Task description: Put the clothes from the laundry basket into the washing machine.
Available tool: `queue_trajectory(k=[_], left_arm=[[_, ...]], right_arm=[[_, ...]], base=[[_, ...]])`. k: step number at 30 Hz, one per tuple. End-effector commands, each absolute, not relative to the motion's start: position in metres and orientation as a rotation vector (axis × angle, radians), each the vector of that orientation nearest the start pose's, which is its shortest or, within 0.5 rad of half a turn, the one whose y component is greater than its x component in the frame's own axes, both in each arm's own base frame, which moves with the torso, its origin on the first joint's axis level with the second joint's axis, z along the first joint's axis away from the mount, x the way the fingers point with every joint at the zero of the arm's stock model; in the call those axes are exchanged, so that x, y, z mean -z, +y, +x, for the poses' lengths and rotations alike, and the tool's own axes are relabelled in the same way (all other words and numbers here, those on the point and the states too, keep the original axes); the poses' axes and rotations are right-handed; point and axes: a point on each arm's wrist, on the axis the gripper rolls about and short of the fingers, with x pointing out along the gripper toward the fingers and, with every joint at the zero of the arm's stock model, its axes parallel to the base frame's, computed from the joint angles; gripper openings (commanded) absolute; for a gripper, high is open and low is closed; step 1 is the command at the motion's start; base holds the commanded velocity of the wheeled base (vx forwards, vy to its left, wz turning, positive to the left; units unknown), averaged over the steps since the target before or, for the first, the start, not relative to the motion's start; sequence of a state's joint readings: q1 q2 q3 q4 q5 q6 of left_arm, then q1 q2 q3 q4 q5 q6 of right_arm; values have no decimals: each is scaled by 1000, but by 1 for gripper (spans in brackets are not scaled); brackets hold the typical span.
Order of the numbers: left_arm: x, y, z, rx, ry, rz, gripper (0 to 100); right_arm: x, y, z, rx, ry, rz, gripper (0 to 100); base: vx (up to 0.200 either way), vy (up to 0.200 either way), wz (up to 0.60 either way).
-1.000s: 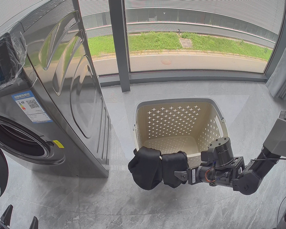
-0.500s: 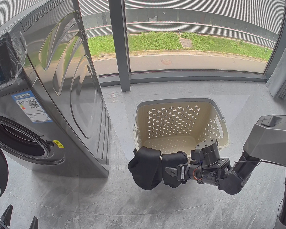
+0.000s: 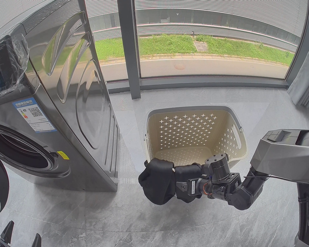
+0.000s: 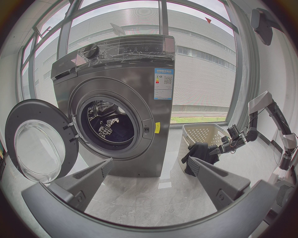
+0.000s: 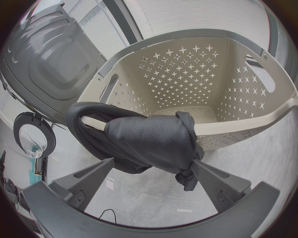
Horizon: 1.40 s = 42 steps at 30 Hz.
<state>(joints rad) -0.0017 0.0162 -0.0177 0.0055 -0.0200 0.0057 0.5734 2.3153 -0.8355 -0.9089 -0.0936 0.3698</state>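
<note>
The washing machine (image 4: 124, 102) is grey metal with a satin sheen. Clear plastic film (image 4: 133, 52) covers its top panel, and the door glass (image 4: 38, 150) is glossy. The laundry basket (image 5: 192, 74) is matt cream plastic. The black garment (image 5: 149, 139) is matt, finely pitted cloth. The floor (image 3: 97, 217) is smooth and stone-like, with a low gloss.

1. A laundry corner in a modern building: a grey front-loading washing machine (image 3: 74, 99) fills the left of the head view, its round door (image 4: 40, 145) open.
2. A cream perforated laundry basket (image 3: 189, 109) stands at centre on a grey stone-tile floor (image 3: 97, 217).
3. Floor-to-ceiling windows (image 3: 218, 29) across the top look onto grass (image 3: 177, 43); a curtain (image 3: 305, 80) hangs at the right edge.
4. Plastic film (image 4: 124, 52) clings to the machine's upper front; home or showroom, unclear.
</note>
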Motion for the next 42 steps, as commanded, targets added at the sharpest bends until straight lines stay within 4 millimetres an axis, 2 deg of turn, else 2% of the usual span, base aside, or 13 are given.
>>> queue_trajectory(k=[1,5,14,15,24,29,33,34,35,39,42], left_arm=[[-76,0,-23,21,1,6,100],[-76,0,-23,21,3,5,100],[-76,0,-23,21,3,5,100],[-76,0,-23,21,3,5,100],[-76,0,-23,21,3,5,100],[-76,0,-23,21,3,5,100],[-76,0,-23,21,3,5,100],[-76,0,-23,21,3,5,100],[-76,0,-23,21,3,5,100],[-76,0,-23,21,3,3,100],[-76,0,-23,21,3,3,100]], right_arm=[[12,205,329,-336,620,164,100],[19,204,337,-319,574,175,100],[22,206,340,-331,530,191,100],[21,206,341,-332,524,193,0],[23,207,338,-336,531,191,0],[16,205,335,-335,522,195,0],[-6,197,325,-336,499,201,0],[-6,197,325,-336,499,201,0],[-22,192,319,-340,477,210,0],[-46,187,309,-349,435,225,0],[-75,181,295,-370,376,246,0]], base=[[0,0,0],[0,0,0],[0,0,0],[0,0,0],[0,0,0],[0,0,0],[0,0,0],[0,0,0],[0,0,0],[0,0,0],[0,0,0]])
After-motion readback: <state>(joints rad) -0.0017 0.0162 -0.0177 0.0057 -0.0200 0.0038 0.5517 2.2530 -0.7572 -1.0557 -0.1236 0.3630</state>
